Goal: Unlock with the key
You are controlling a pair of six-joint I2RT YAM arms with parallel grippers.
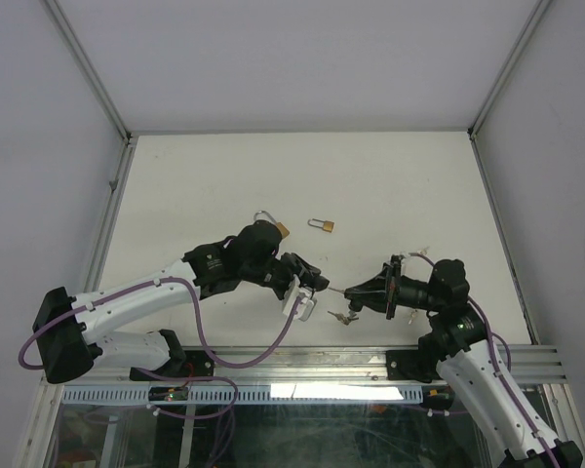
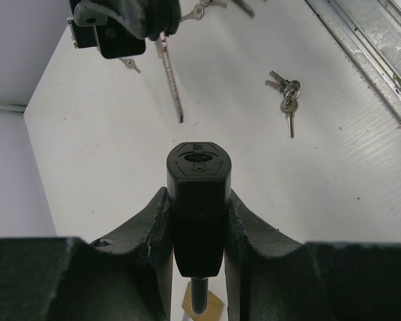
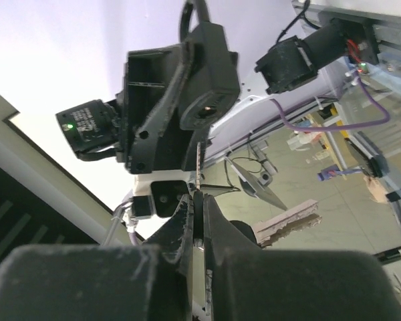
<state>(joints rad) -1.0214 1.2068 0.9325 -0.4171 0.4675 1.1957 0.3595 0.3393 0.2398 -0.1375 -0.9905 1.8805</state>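
Table in the top view carries a small brass padlock that the left wrist camera also shows. The left gripper clamps the black padlock, keyhole outward. The right gripper pinches the key, which points at that lock from near it. Spare keys lie beside them.

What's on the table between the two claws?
A bunch of keys lies on the table, roughly beneath the gap between left gripper and right gripper, in the top view.

Fingers clamp black padlock; key bunch lies beyond.
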